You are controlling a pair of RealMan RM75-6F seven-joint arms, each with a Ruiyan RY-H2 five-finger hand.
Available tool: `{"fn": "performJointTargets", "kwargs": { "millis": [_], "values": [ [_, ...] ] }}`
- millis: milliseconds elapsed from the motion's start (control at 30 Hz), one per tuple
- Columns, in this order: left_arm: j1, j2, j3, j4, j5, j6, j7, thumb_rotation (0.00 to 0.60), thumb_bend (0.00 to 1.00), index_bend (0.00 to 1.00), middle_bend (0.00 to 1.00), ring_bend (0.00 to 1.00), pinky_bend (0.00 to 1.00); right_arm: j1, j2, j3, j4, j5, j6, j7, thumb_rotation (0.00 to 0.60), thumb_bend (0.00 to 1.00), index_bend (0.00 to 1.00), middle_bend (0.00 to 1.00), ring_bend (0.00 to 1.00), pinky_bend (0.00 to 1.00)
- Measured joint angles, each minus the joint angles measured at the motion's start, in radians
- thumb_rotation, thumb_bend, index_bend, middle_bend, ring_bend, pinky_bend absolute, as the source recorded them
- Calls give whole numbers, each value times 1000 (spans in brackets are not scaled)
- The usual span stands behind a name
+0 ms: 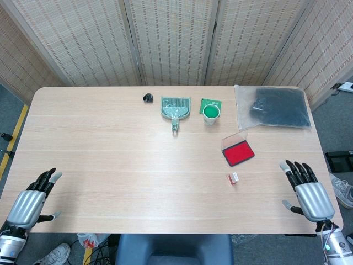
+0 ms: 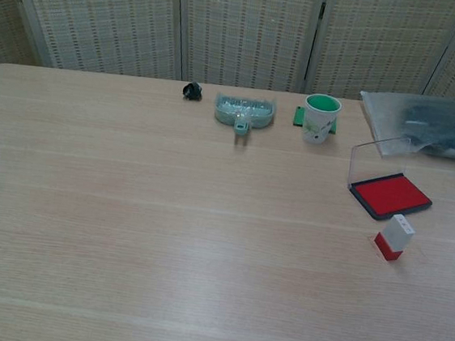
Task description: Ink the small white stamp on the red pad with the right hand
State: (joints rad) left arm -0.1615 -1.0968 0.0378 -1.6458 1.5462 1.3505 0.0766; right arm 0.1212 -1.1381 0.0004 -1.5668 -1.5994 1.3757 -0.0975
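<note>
I have my right hand [image 1: 310, 197] at the lower right of the head view, over the near right part of the table [image 1: 110, 165]. Its fingers [image 1: 295, 171] are spread apart and point up the frame, the thumb sticks out toward the left, and it holds nothing and touches none of the things on the table. The chest view does not show it at all.

The small white stamp [image 1: 233, 178] lies on the wood right of centre in the head view, up and to the left of my right hand and well apart from it. In the chest view the stamp [image 2: 395, 236] sits at the right edge, tilted, white on top with a red base. The red pad [image 1: 238, 153] is just above it in the head view, near but not touching, with its clear lid [image 2: 377, 159] standing open along the far edge.

My left hand [image 1: 28, 202] is at the lower left of the head view, at the near left edge of the table, fingers also apart and empty.

Along the top of the frame, from left to right: a small black object [image 1: 147, 97], a pale green dustpan [image 1: 176, 109], a green cup [image 1: 210, 114] on a green card [image 1: 209, 102], and a clear bag with dark contents [image 1: 273, 106] in the upper right.
</note>
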Motion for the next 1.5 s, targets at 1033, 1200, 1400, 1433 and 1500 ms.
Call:
{"fn": "performJointTargets", "kwargs": {
  "millis": [1033, 1200, 1400, 1433, 1500],
  "values": [
    [46, -3, -1, -23, -5, 66, 42, 600, 70, 0, 0, 2, 270, 458, -177, 73, 161, 180, -602, 143, 600, 258, 229, 57, 0, 0],
    [47, -4, 0, -24, -1, 66, 42, 600, 70, 0, 0, 2, 270, 461, -189, 68, 167, 206, -601, 113, 600, 258, 231, 57, 0, 0],
    [49, -2, 0, -25, 3, 70, 39, 600, 70, 0, 0, 2, 270, 468, -186, 57, 155, 236, -617, 86, 600, 259, 242, 57, 0, 0],
    [49, -1, 0, -25, 4, 71, 38, 600, 70, 0, 0, 2, 270, 469, -185, 55, 153, 239, -619, 81, 600, 259, 243, 57, 0, 0],
    [51, -1, -1, -26, 5, 74, 37, 600, 70, 0, 0, 2, 270, 471, -182, 51, 149, 245, -623, 66, 600, 260, 248, 57, 0, 0]
  ]
}}
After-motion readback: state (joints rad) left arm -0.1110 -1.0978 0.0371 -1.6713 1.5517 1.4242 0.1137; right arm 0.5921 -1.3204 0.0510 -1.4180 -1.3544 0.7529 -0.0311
